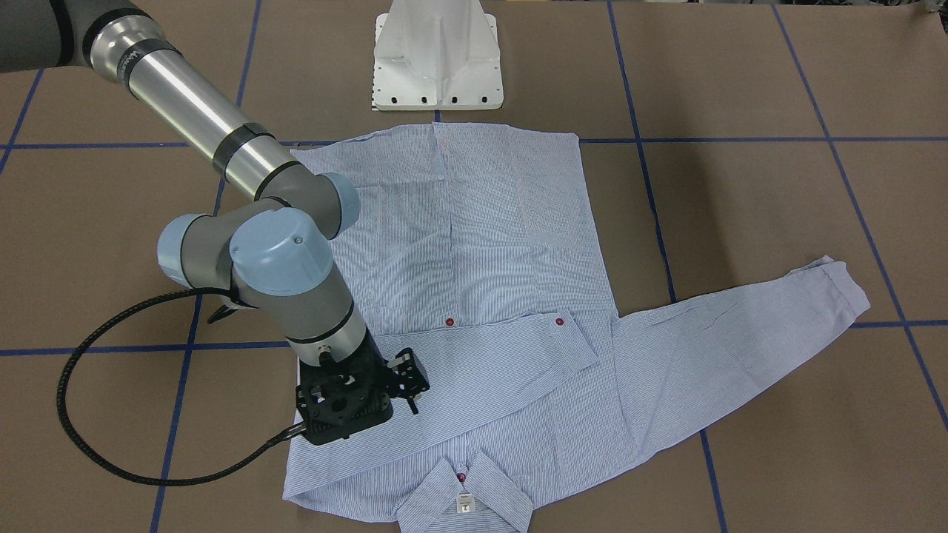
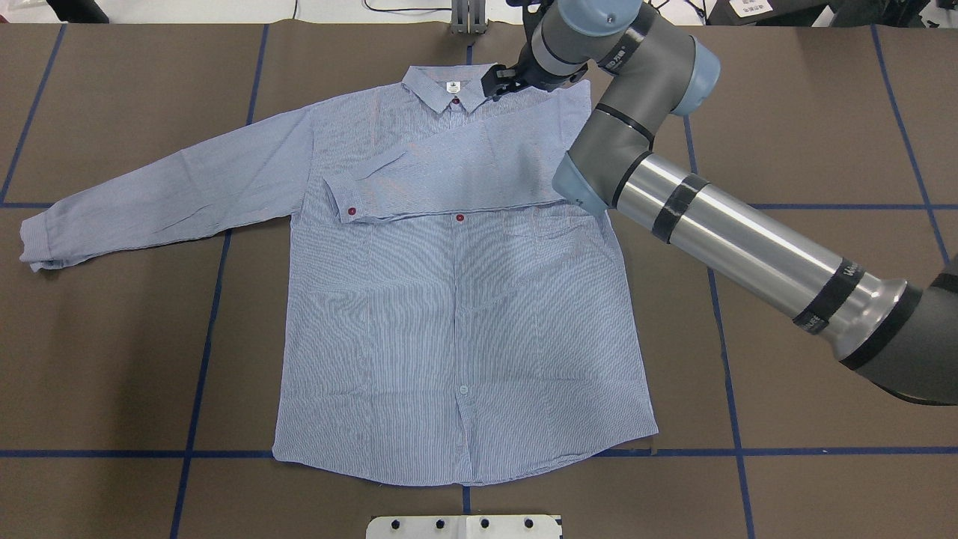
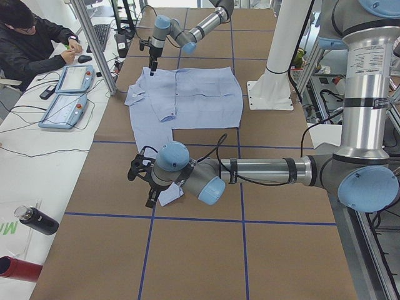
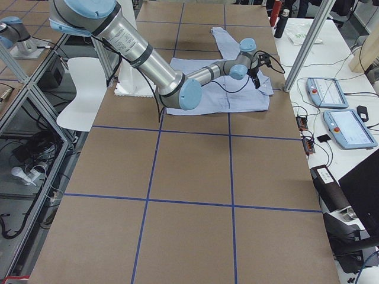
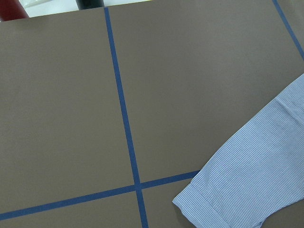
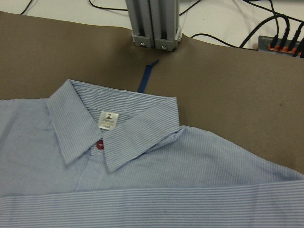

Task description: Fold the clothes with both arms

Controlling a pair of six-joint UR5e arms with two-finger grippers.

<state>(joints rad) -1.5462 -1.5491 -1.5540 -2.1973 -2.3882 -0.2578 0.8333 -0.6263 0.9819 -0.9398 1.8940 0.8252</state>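
One sleeve [image 2: 449, 176] folded across shirt [image 2: 464, 337], right arm [image 2: 748, 239] near collar [image 2: 449, 90], both jaws' state unclear

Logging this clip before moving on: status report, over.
Right gripper by shirt collar, jaws unclear. Left gripper by outstretched sleeve cuff, jaws unclear. Other sleeve folded across chest. Nothing lying on shirt.

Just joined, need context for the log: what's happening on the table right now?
Two arms are folding a striped shirt lying front-up on the table. One sleeve is already folded across the chest; the right gripper is above the shirt near the collar at that shoulder. The other sleeve lies stretched out, with the left gripper high above the table near its cuff. Whether either gripper is open is unclear.
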